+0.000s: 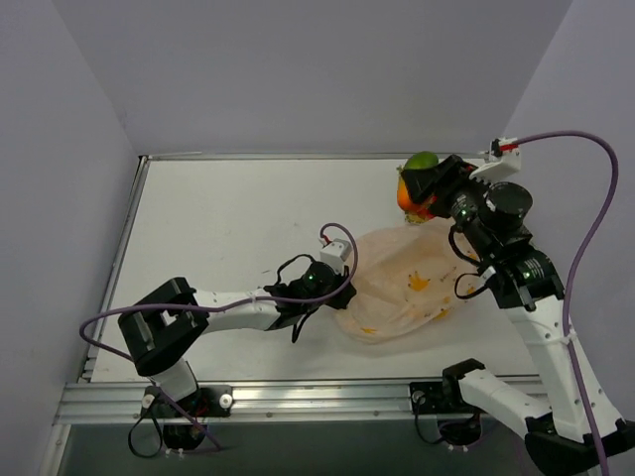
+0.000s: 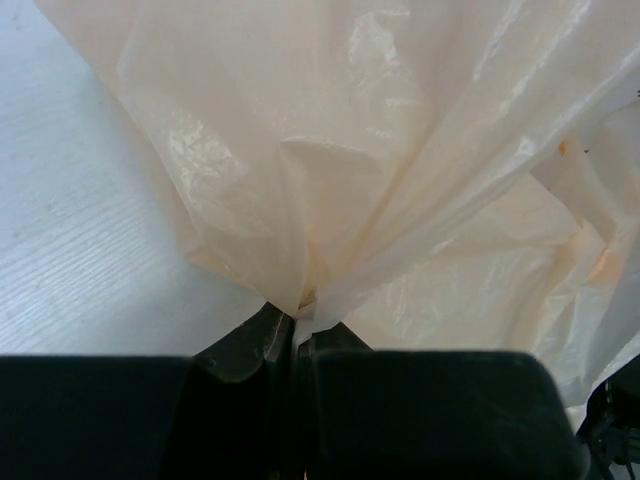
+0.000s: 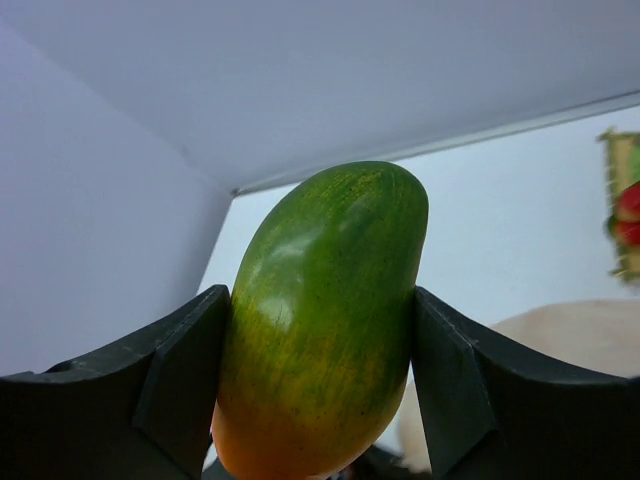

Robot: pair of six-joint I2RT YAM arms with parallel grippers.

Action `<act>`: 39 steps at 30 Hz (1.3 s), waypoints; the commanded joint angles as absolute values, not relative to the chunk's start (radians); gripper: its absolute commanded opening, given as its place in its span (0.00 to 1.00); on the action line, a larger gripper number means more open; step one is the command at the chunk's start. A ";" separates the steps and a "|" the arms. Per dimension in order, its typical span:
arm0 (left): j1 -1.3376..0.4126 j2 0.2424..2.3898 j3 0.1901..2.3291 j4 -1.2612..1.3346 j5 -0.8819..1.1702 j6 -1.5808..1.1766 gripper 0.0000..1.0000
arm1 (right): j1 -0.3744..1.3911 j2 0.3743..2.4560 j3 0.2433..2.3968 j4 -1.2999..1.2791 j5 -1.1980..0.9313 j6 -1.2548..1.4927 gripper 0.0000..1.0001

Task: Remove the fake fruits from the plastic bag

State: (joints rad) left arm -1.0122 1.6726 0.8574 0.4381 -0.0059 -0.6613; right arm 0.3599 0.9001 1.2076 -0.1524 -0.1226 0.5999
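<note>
My right gripper [image 1: 421, 185] is shut on a glossy fake fruit [image 1: 421, 163], green on top and orange below, held above the table's far right, past the bag. In the right wrist view the fruit [image 3: 320, 320] fills the space between the two black fingers [image 3: 180, 370]. The plastic bag [image 1: 407, 283] lies crumpled on the table at the right of centre. My left gripper [image 1: 337, 286] is shut on its left edge. In the left wrist view the jaws [image 2: 297, 325] pinch a gathered fold of the bag [image 2: 400, 150]. A red fruit piece [image 3: 627, 205] shows at the right edge of the right wrist view.
The white table [image 1: 228, 228] is bounded by a metal rim and grey walls at the left, back and right. The red piece rests on something yellow [image 3: 620, 150] at the far right. A purple cable [image 1: 585, 228] loops off the right arm.
</note>
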 commanded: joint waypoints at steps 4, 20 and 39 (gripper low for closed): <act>-0.970 1.507 0.781 0.325 -0.064 -0.629 0.02 | 0.241 1.095 1.252 -0.022 0.276 0.460 0.27; -0.911 1.465 0.738 0.259 -0.077 -0.600 0.02 | -0.162 1.534 0.973 0.457 0.068 0.468 0.27; -0.911 1.447 0.729 0.341 -0.026 -0.575 0.02 | -0.275 1.962 1.155 0.609 -0.115 0.411 0.38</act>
State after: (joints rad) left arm -0.9195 1.4780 0.6941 0.3046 -0.0296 -0.6018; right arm -0.2813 1.9491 1.1034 0.5339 -0.0685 0.4049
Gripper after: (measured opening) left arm 0.027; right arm 0.613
